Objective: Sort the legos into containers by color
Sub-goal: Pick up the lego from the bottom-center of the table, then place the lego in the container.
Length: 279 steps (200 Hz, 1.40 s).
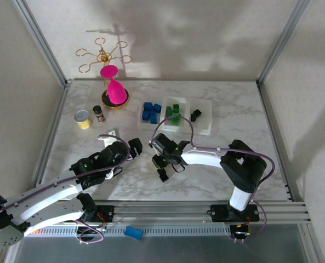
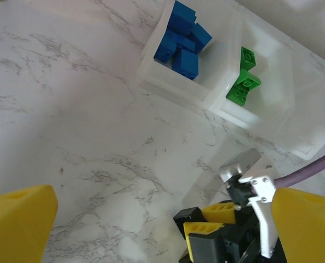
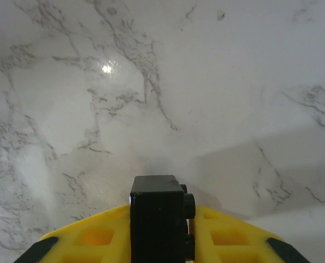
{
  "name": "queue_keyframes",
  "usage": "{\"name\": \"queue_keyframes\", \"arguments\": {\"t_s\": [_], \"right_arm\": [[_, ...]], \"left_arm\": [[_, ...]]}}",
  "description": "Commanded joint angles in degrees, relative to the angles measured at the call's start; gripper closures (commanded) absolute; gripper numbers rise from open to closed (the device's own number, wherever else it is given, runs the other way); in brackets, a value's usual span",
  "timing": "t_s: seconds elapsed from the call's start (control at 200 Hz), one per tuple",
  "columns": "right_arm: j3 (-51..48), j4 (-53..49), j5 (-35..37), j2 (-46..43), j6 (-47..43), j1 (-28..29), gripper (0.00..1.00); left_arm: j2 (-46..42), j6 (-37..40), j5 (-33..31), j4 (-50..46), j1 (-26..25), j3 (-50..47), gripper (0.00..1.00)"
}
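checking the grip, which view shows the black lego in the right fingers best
The right wrist view: the black lego sits close up, clamped between the yellow fingers, studs showing. The left wrist view catches just a dark corner of it; in the top external view it is small but can be made out.

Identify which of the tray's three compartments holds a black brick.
The right-end compartment: two black bricks lie in it, while the left one holds blue bricks and the middle one green bricks.

Right fingers pinched tight; left fingers spread wide.
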Motion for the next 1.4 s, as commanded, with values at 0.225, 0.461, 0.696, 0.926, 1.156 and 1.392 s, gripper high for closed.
{"name": "queue_keyframes", "arguments": {"t_s": [0.225, 0.461, 0.696, 0.926, 1.156, 1.392], "right_arm": [[2.3, -5.2, -2.0, -13.2, 4.5, -11.8, 0.75], [4.6, -8.3, 3.2, -15.2, 4.4, -25.9, 0.75], [9.8, -5.1, 8.0, -6.1, 3.9, -34.4, 0.75], [16.4, -2.2, 9.9, 4.3, 2.9, -36.2, 0.72], [19.6, -1.9, 9.8, 7.2, 2.4, -36.2, 0.56], [16.7, -3.3, 7.8, 0.0, 2.7, -34.0, 0.51]], "left_arm": [[4.0, 3.0, 2.8, 3.4, 0.3, 4.7, 0.00], [11.7, 5.6, 6.3, 9.0, -0.2, 8.9, 0.00], [18.7, 7.4, 8.4, 12.4, -0.5, 12.4, 0.00], [22.6, 8.1, 9.5, 14.7, -0.5, 14.4, 0.01], [23.4, 8.3, 9.4, 15.0, -0.5, 14.7, 0.00], [21.5, 8.2, 8.1, 14.2, -0.5, 13.9, 0.00]]}}
